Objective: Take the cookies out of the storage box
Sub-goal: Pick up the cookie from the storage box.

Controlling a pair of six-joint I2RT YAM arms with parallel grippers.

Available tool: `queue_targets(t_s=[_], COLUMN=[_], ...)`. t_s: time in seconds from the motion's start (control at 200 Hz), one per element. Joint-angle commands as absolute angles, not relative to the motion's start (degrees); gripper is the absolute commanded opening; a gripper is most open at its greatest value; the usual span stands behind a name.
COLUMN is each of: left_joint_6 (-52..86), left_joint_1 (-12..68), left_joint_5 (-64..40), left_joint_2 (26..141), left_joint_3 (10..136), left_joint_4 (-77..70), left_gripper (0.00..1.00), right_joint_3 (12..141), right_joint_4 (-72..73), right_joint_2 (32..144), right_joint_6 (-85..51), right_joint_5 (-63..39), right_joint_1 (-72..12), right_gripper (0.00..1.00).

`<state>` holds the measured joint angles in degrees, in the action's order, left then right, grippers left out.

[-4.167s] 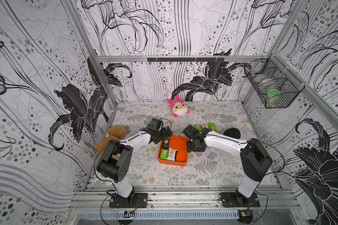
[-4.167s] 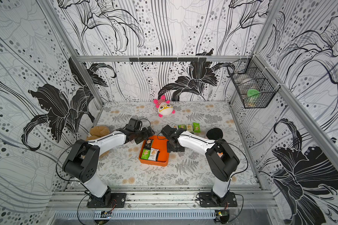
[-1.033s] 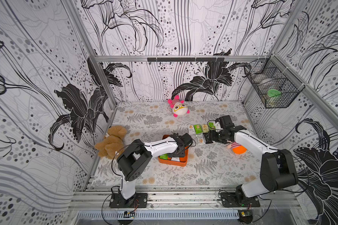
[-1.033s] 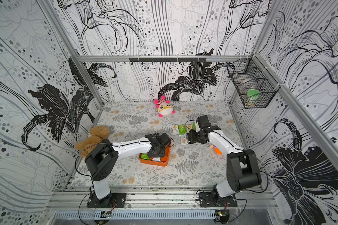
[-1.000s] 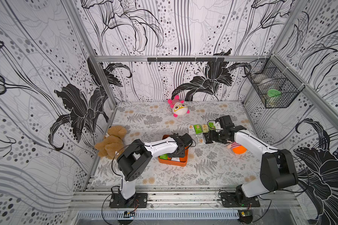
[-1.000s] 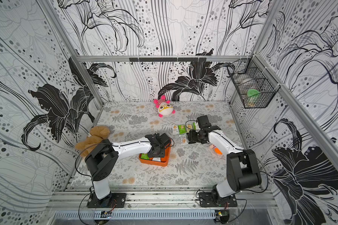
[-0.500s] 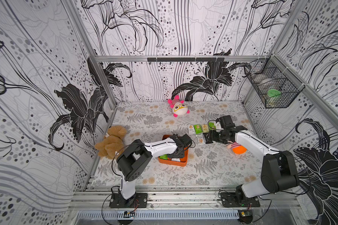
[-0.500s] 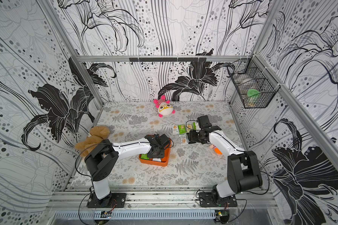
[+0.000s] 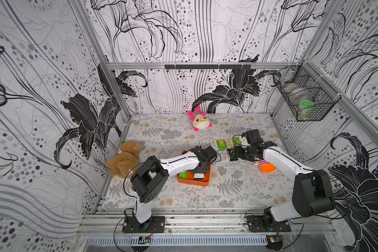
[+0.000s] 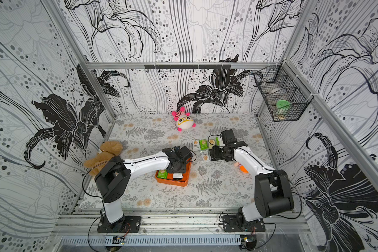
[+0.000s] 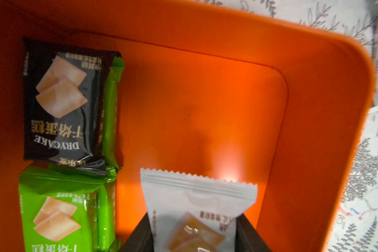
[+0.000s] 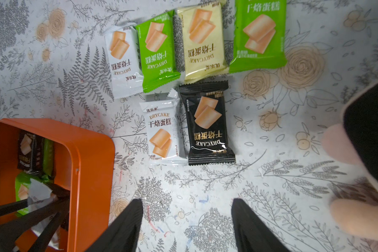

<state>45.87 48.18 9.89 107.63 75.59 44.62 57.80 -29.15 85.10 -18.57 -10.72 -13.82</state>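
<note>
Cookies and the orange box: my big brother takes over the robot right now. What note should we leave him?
Left tool: shut on a white packet, inside the storage box.
Right tool: open and empty, above the table.
Done: six cookies lie out on the table beside the box: a row of four cookies, a white cookie and a black cookie.
Left: lift out the held white packet, then the black packet and at least two green packets in the box.
</note>
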Motion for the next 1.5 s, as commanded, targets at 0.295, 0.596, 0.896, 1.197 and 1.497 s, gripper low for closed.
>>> queue_targets(t_s=[0.295, 0.596, 0.896, 1.197, 1.497], left_joint_6=[41.65, 41.13, 41.59, 41.72, 40.42], left_joint_1=[45.77, 45.35, 45.33, 45.34, 44.76], left_joint_5=[11.51, 11.25, 11.56, 10.72, 10.9], left_joint_2=[112.1, 113.56, 110.97, 109.94, 111.12], left_joint_3=[79.04, 79.28, 80.24, 81.28, 82.96], left_joint_4=[42.98, 42.45, 44.4, 45.01, 45.55], left_gripper=[0.5, 0.5, 0.48, 0.5, 0.48], right_joint_3=[57.3, 57.67, 58.11, 58.36, 57.57], right_joint_4=[-30.61, -30.59, -30.28, -29.41, -29.61], right_joint_2=[83.62, 84.02, 84.8, 85.5, 84.58], right_joint_6=[-19.38, -19.55, -19.47, -19.5, -19.29], right_joint_5=[-9.93, -9.93, -10.45, -11.16, -10.99], right_joint_1=[-13.56, -13.56, -13.5, -13.55, -13.51], right_gripper=[0.7, 0.69, 0.69, 0.69, 0.68])
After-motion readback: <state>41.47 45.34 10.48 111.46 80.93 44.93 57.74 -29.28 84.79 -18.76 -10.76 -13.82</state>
